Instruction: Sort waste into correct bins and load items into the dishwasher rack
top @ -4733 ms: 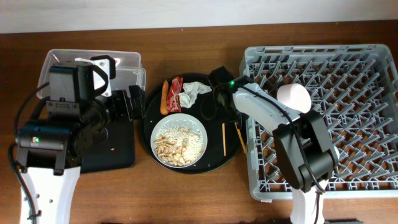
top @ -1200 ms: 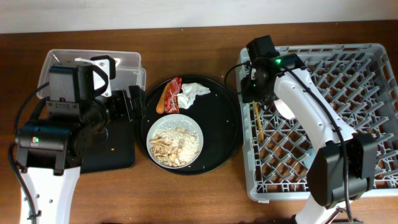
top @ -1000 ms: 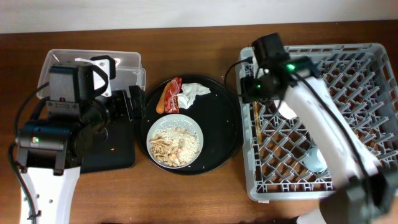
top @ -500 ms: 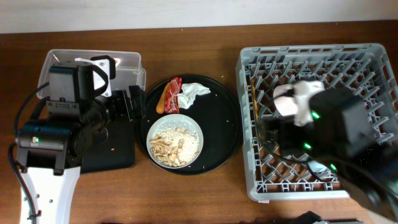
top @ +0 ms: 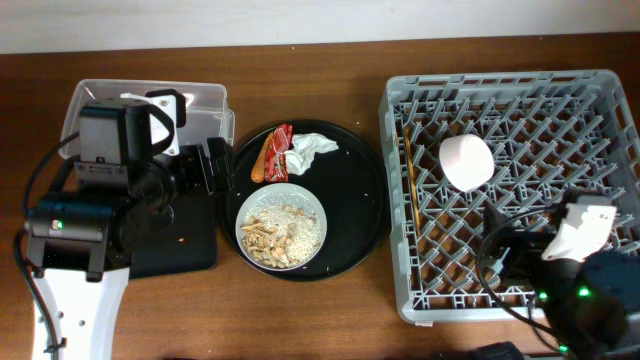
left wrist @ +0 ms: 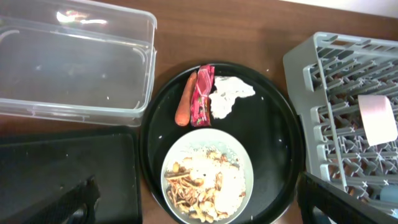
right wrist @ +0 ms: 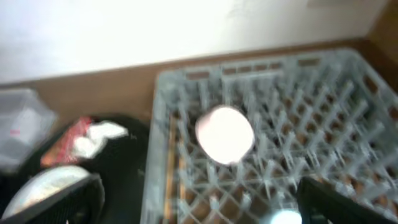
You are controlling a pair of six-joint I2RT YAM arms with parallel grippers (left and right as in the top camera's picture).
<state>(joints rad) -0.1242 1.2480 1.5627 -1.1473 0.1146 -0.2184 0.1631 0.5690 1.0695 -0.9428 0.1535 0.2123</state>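
The dishwasher rack holds an upturned small white bowl and the chopsticks along its left wall. A light-blue cup shows near the rack's front. My right gripper hovers open and empty over the rack's front. The wider bowl carries rice and shell scraps. Behind it lie the orange stick, red wrapper and tissue. My left gripper is open, empty, left of the bowl.
The bowl and waste sit on a big round black tray. At the left, a clear tub stands behind a shallow black tray. My left arm covers much of both.
My right arm has drawn back from the rack's left edge to its front right, its jaws now open. The chopsticks lie in the rack. The left arm has not moved.
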